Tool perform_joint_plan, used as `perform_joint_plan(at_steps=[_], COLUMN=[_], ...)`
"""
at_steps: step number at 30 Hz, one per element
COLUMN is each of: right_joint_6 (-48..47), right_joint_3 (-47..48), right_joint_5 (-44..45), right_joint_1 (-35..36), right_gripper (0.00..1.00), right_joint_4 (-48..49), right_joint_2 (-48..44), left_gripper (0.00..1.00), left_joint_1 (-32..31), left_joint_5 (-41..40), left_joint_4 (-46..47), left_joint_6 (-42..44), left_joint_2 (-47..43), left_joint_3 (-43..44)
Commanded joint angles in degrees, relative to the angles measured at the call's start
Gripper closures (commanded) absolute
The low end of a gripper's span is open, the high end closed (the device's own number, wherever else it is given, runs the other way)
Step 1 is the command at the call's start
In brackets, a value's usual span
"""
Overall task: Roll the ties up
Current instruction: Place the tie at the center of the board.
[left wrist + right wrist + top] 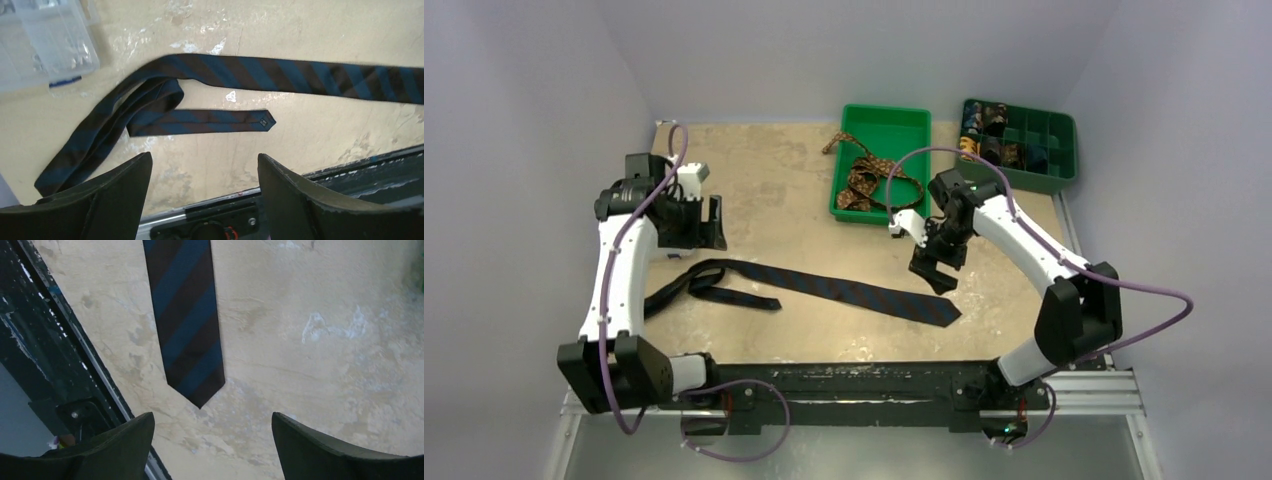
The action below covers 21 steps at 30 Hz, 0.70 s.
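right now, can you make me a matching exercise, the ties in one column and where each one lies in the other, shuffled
Things:
1. blue-striped tie
2. brown patterned tie
3. rolled ties

Places:
a. in the compartments of the divided green box
b. stretched out on the table, narrow end doubled back
c. heaped in the open green tray, one end over its rim

Pairs: 1-b, 2-c, 3-a

The blue and dark striped tie (280, 75) is lying on the table (310, 135), its thin end folding back. The left gripper (205, 161) is hanging over it, fingers spread wide.
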Motion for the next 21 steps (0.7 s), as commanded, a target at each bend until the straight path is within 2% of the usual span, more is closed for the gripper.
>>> perform_joint_plan(at_steps=[1,5,8,11,16,18,19,21], right_joint_6=[-1.4,-3.7,-4.9,-4.6,-2.2,-2.0,-2.0,-1.9], right_joint_3=[-5.3,-14.8,-18.9,-22.5,-27.2,-29.2,-30.7,-32.8], right_joint_5=[-4.8,0.5,1.6,3.2,7.5,8.3,9.2,10.7], right_joint_1=[2.2,8.3,10.9,14.1,18.8,19.8,20.1,20.3], right_gripper=[0.15,0.20,0.23,0.28,0.34,0.36,0.39,0.59], right_joint_4=[9.3,18.1,20.1,22.8,28.6,29.9,31.1,33.4], right_joint_2=[-2.4,-5.0,-5.7,-6.0,-5.6,-5.8,-5.5,-4.1], left_gripper=[0.27,0.33,0.43,0.46,0.50,0.51,0.53,0.54], left_joint_1=[2.4,3.5,3.8,4.7,5.0,5.1,5.1,5.2], left_joint_5=[8.7,13.3,12.8,13.2,16.4,17.5,18.5,21.8], left_joint_4=[-3.9,-2.4,0.4,3.0,1.3,0.9,0.9,1.3], left_joint_6=[18.5,34.5,43.4,44.9,39.4,40.2,41.8,47.6], left_joint_2=[5.6,4.5,2.9,3.3,7.2,7.2,6.6,4.3], left_joint_3=[5.2,0.4,-4.1,-5.7,-2.1,-2.3,-2.9,-5.3])
